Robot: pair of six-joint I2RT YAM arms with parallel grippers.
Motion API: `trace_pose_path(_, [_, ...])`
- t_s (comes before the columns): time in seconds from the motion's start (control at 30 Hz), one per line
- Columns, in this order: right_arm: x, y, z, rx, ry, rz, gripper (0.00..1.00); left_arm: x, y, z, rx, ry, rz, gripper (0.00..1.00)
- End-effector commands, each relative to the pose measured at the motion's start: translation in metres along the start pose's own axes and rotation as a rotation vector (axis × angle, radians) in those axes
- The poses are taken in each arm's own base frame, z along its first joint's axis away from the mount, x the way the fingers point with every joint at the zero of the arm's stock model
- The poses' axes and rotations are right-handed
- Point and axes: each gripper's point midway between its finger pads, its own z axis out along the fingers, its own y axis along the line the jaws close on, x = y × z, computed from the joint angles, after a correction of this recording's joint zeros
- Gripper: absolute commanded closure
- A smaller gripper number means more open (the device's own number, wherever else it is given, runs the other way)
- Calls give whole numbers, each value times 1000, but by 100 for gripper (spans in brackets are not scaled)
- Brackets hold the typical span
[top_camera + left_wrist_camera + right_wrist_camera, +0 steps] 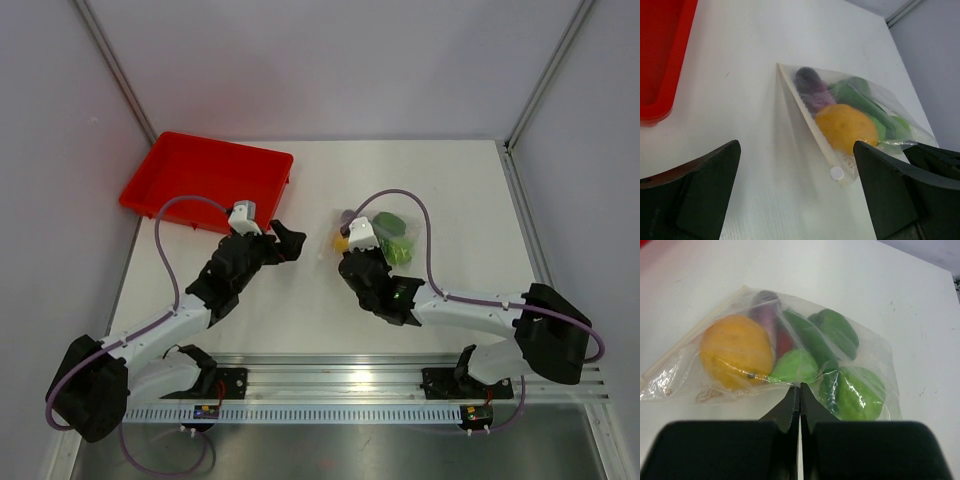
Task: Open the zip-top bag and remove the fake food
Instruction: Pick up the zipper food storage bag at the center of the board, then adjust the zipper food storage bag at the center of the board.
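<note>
Clear, crinkly plastic right of the table's middle: the zip-top bag (pixel 875 347), held up above the white table (pixel 300 300), well apart from the red tray (pixel 210 180) at the far left corner. Zip strip (pixel 802 107) along the edge turned toward the left arm, a small white round tab (pixel 837 173) near its end. All inside and packed close, the fake food (pixel 800 365): a round yellow piece (pixel 737 352), a long purple piece (pixel 765 315), several green pieces (pixel 855 392). Right gripper (pixel 799 388) closed tight at the bag's near edge, thin plastic seemingly pinched between the tips. Left gripper (pixel 796 165) spread to full width, holding nothing, well above bare table just beside the zip edge, not touching the bag.
</note>
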Motion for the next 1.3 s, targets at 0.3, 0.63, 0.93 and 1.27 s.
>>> trace_pose_path(0.3, [-21,-43,-2,-1,-22,285,100,-11,-58,5,315,-105,184,1])
trace_pose_path(0.63, [-28,-54,-1,-1,-11,364,100,-14,-105,-25,481,-253,429,1])
trace_pose_path(0.93, [-25,-57,-1,17,0,381,99,18,-144,-46,628,-275,734,1])
trace_pose_path(1.27, [-46,-68,-17,-25,-54,424,99,44,-147,-29,547,-244,928,1])
